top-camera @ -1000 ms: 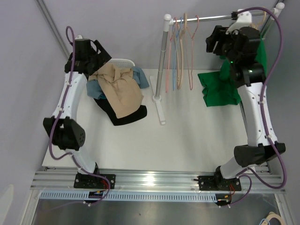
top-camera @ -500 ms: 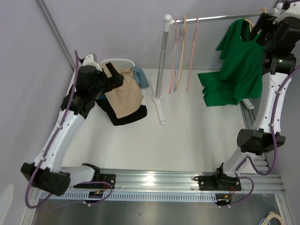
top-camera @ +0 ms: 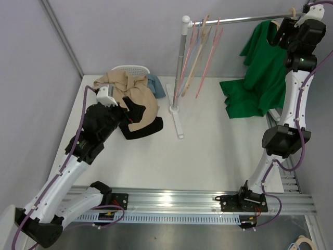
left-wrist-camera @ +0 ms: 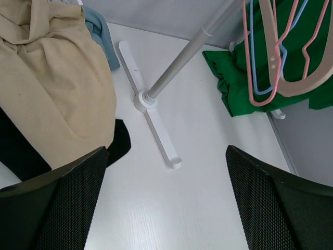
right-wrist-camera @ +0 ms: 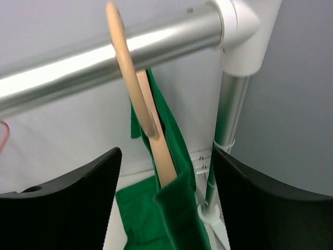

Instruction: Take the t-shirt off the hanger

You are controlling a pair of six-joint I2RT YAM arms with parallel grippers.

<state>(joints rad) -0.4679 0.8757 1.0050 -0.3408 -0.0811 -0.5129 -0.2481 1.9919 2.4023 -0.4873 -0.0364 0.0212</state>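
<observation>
While the t-shirt (top-camera: 263, 67) hangs on its hanger (right-wrist-camera: 156, 151) at two o'clock, we see the right tool (right-wrist-camera: 164, 182) and left tool (left-wrist-camera: 166, 203) spread wide, empty.

No writing, label, brand mark or number can be read in any of the three views. The green t-shirt (top-camera: 264, 73), the wooden hanger (right-wrist-camera: 155, 136) and the metal rail (right-wrist-camera: 78, 67) show only plain surfaces towards the cameras
</observation>
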